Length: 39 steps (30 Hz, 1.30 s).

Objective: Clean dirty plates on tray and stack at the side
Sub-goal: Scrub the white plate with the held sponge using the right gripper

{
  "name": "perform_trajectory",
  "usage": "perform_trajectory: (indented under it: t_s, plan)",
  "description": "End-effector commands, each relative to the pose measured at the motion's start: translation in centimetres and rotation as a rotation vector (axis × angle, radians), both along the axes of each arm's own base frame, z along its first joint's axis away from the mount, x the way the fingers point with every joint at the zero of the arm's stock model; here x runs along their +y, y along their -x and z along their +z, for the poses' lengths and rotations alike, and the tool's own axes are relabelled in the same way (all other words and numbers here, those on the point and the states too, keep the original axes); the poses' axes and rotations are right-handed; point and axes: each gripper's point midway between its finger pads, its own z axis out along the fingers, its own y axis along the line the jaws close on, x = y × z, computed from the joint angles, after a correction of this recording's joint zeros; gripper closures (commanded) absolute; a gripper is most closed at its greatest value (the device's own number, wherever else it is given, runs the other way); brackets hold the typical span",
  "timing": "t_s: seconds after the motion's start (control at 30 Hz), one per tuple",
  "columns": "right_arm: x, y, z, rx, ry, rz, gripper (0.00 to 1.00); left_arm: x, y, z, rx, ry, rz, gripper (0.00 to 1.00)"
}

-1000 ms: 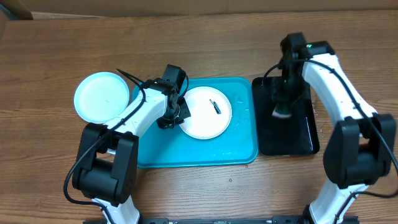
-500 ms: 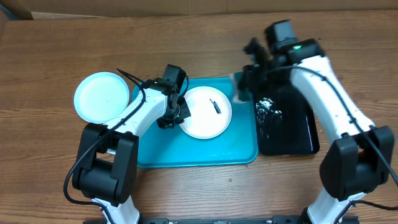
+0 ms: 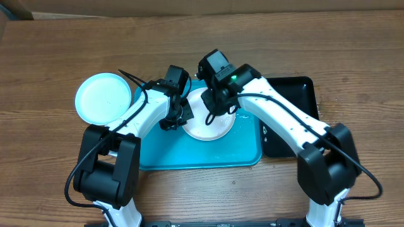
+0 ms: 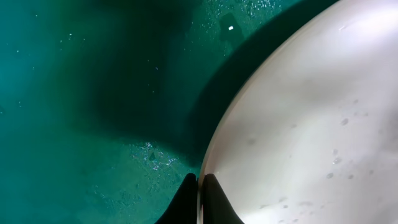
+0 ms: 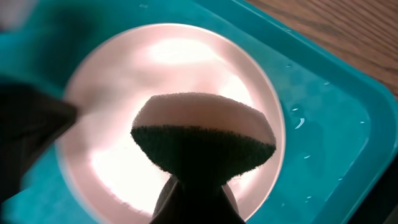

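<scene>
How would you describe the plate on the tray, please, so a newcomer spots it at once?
Find the big turquoise tray in the middle of the table. On it lies a round white plate, the left hand pinching its rim, a sponge over it. A pale blue plate, the only other one in view, sits off the tray.

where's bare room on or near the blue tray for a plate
Bare: the strip of the tray between the white plate and its front rim; the black tray where it shows past the right arm; the table behind both trays. Crowded: around the white plate, with the left gripper pinching its rim and the right gripper holding a sponge over it.
</scene>
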Motion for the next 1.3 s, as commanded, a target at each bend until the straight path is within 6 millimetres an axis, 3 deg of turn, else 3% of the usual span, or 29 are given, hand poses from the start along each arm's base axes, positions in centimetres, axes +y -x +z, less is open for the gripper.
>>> perform_trajectory:
  t_s: [0.0,0.3,0.53,0.83,1.27]
  plan:
    - [-1.6,-1.3,-1.7,-0.029,0.086,-0.067,0.96,0.2,0.3,-0.7,0.012,-0.028,-0.015,0.96]
    - [-2.0,-1.2,-5.4,0.030,0.129,-0.076,0.96,0.2,0.3,-0.7,0.012,-0.028,-0.015,0.96]
    - [-3.1,-2.0,-6.1,0.032,0.111,-0.178,0.96,0.3,0.3,-0.7,0.013,-0.029,-0.015,0.96]
    - [-3.3,-2.0,-6.5,0.067,0.072,-0.182,0.96,0.2,0.3,-0.7,0.012,-0.027,-0.019,0.96]
    - [-2.5,-1.4,-9.9,0.126,0.046,-0.171,0.96,0.2,0.4,-0.7,0.013,-0.026,-0.032,0.96]
